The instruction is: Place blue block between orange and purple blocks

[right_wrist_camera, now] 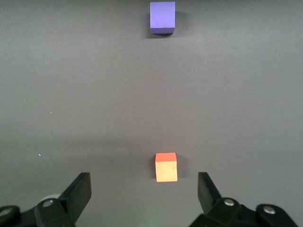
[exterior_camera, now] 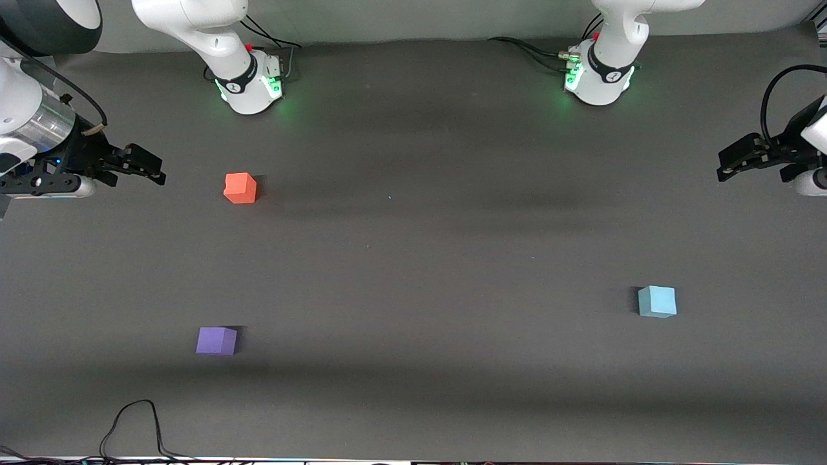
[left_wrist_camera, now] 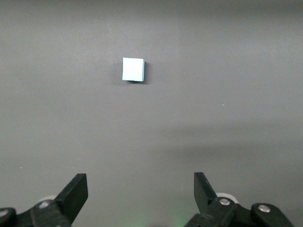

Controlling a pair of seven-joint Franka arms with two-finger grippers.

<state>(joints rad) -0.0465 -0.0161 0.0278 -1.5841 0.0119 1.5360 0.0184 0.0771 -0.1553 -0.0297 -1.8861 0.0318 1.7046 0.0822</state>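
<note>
The pale blue block [exterior_camera: 657, 301] lies on the dark table toward the left arm's end; it also shows in the left wrist view [left_wrist_camera: 133, 69]. The orange block [exterior_camera: 240, 188] lies toward the right arm's end, and the purple block [exterior_camera: 216, 341] lies nearer to the front camera than it. Both show in the right wrist view, orange block [right_wrist_camera: 166, 167] and purple block [right_wrist_camera: 162, 17]. My left gripper [exterior_camera: 736, 166] hangs open and empty in the air at the left arm's end of the table [left_wrist_camera: 140, 194]. My right gripper [exterior_camera: 143, 169] hangs open and empty high above the table.
The two arm bases [exterior_camera: 252, 81] [exterior_camera: 597, 74] stand along the table's back edge. A black cable [exterior_camera: 132, 426] loops at the table's front edge, nearer to the camera than the purple block. The dark mat [exterior_camera: 426, 271] stretches between the blocks.
</note>
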